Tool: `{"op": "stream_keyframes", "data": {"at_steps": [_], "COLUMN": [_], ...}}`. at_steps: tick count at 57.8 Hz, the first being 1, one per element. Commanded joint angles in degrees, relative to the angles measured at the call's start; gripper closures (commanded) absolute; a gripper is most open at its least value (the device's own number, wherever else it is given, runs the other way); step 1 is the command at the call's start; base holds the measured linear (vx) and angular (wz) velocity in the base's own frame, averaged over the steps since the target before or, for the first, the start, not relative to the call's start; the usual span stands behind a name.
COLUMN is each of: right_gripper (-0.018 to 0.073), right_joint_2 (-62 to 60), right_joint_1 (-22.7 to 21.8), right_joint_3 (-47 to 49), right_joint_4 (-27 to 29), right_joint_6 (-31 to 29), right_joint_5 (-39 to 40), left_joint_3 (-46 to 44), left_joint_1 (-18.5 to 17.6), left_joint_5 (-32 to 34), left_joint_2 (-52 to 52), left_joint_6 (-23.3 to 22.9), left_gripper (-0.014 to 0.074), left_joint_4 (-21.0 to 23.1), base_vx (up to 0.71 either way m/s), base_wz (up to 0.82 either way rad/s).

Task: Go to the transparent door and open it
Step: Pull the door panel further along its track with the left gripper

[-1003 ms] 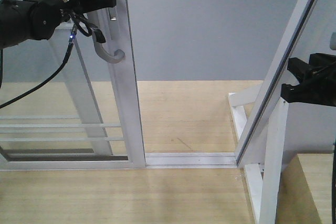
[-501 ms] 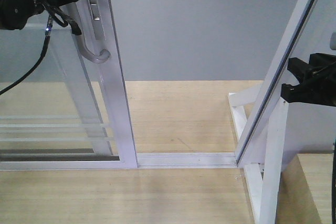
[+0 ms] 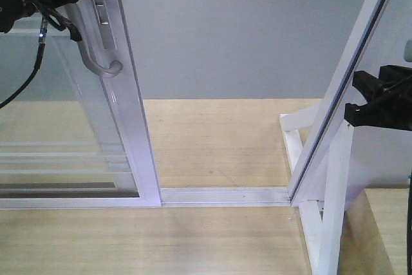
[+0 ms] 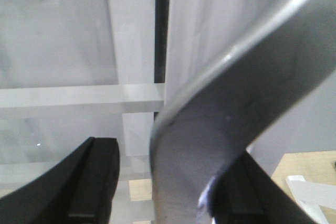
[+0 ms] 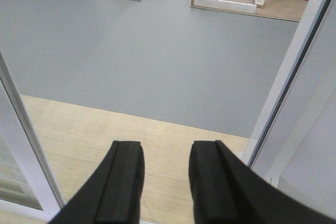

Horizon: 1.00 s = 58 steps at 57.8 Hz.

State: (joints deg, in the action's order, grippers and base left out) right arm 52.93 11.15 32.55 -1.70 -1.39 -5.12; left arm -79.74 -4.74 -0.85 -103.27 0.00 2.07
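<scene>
The left gripper [image 4: 168, 182] has its black fingers open around the grey pull handle [image 3: 96, 43]. That handle sits on the transparent door [image 3: 125, 114], standing at the left end of the floor track [image 3: 225, 195]. The right gripper [image 5: 165, 182] hangs spread, apart from both.

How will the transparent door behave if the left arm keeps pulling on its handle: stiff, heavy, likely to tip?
The transparent door probably slides rather than tips, since its foot sits in the floor track. It looks stiff: a rigid white frame with crossbars. The grey handle is smooth and curved, so the left gripper, with fingers on either side of it, could slip towards the hooked end.
</scene>
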Motion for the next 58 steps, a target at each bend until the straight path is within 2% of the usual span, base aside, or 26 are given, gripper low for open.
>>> {"op": "stream_keyframes", "data": {"at_steps": [1,15,26,37,43,58], "right_gripper": [0.0257,0.0257,0.0257,0.0257,0.0257,0.0257], "right_joint_2": [-0.6,-0.6,-0.6,-0.6,-0.6,-0.6], "right_joint_1": [-0.4,-0.4,-0.4,-0.4,-0.4,-0.4], "right_joint_3": [1.6,1.6,1.6,1.6,1.6,1.6], "right_joint_4": [-0.4,-0.4,-0.4,-0.5,-1.5,-1.8], "right_joint_6": [-0.6,-0.7,-0.7,-1.0,-1.7,-1.8], "right_joint_5": [4.1,4.1,4.1,4.1,4.2,4.2], "left_joint_3": [-1.9,-1.9,-1.9,-1.9,-1.7,8.0], "left_joint_1": [1.9,1.1,-1.4,-3.5,-3.8,-3.8], "left_joint_5": [3.7,0.9,0.9,-2.4,-2.9,-1.7], "left_joint_2": [4.1,5.6,7.1,8.8,10.0,12.8], "left_joint_6": [0.0,0.0,0.0,0.0,2.7,3.0], "left_gripper": [0.0134,0.0134,0.0134,0.0134,0.0134,0.016], "left_joint_4": [0.0,0.0,0.0,-0.1,0.1,-0.1], "base_vx": [0.0,0.0,0.0,0.0,0.0,0.0], "base_wz": [0.0,0.0,0.0,0.0,0.0,0.0]}}
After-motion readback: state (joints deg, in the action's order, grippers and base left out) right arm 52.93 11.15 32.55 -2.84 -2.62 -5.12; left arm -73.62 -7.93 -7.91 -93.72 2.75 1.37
